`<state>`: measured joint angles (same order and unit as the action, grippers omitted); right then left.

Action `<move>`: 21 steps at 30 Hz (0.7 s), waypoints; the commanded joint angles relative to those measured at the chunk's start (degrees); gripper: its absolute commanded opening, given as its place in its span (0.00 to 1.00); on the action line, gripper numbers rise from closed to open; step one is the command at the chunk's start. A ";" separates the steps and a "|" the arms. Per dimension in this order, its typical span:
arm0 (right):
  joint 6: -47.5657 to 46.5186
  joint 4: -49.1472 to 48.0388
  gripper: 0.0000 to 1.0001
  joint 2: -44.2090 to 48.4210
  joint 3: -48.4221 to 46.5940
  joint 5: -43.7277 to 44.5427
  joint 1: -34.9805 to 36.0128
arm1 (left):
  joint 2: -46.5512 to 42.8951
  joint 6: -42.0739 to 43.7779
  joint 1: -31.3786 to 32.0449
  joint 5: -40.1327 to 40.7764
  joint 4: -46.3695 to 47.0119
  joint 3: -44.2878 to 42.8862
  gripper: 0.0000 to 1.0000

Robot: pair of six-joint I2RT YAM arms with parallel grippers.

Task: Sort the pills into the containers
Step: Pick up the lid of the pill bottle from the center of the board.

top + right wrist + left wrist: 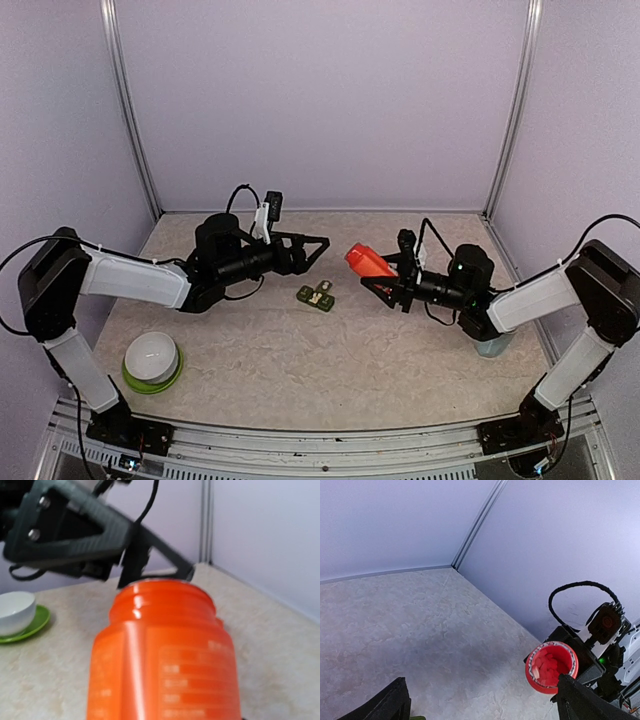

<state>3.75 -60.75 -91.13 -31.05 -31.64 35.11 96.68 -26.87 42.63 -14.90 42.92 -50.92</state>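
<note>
We note a white bowl (152, 356) on a green saucer (135, 381) nearest the left base. The containers (316, 297) lie mid-table, between the arms. The right gripper (388, 272) clamps the orange bottle (366, 260), tilted, with pills (550, 667) inside. Beyond, the left gripper (318, 254) stands wide and empty above the table

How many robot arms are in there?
2. The left arm enters from the left, left claw open; the right arm enters from the right, right claw gripping an orange pill bottle.
</note>
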 commanded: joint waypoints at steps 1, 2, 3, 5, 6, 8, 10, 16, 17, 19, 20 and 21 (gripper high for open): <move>-0.63 -7.98 0.00 2.22 1.35 3.76 -0.40 | -1.75 -1.30 0.16 -2.92 -4.85 -2.78 0.99; -0.59 -8.51 0.00 2.45 1.58 3.87 -0.40 | -2.13 -1.17 -0.16 -2.26 -6.19 -3.02 0.99; -0.56 -8.99 0.00 2.68 1.82 4.01 -0.40 | -2.50 -0.91 -0.56 -1.54 -7.13 -3.09 0.99; -0.73 -9.94 0.00 3.04 2.20 4.46 -0.40 | -3.04 -0.36 -1.31 0.14 -10.21 -3.60 0.99; -0.94 -10.22 0.00 3.18 2.40 4.96 -0.40 | -3.15 0.30 -1.63 2.01 -12.66 -4.49 0.99; -1.56 -10.33 0.00 3.52 2.46 5.58 -0.40 | -2.96 1.34 -2.44 5.41 -17.66 -6.39 0.99; -1.93 -10.95 0.00 4.18 2.90 6.01 -0.40 | -2.43 1.12 -4.49 6.79 -19.71 -7.21 0.99; -3.06 -14.44 0.03 6.87 4.59 7.97 -0.34 | 3.07 -1.21 -11.48 10.00 -27.58 -11.92 0.99; -3.39 -14.17 0.03 7.44 4.59 8.14 -0.31 | 4.46 -1.32 -12.55 10.38 -28.72 -13.13 0.99; -3.93 -13.33 0.03 8.37 4.50 8.15 -0.31 | 6.28 -1.56 -13.93 9.76 -28.88 -13.69 0.99; -4.19 -12.92 0.03 8.79 4.55 8.21 -0.31 | 6.91 -1.41 -14.13 10.20 -28.52 -13.81 0.99; -4.31 -12.75 0.03 9.23 4.70 8.63 -0.31 | 7.70 -0.90 -14.27 11.70 -29.82 -14.65 0.99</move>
<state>1.06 -70.67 -84.62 -26.57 -24.56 35.11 101.36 -27.70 29.43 -6.44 18.39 -63.61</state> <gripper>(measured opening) 0.522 0.988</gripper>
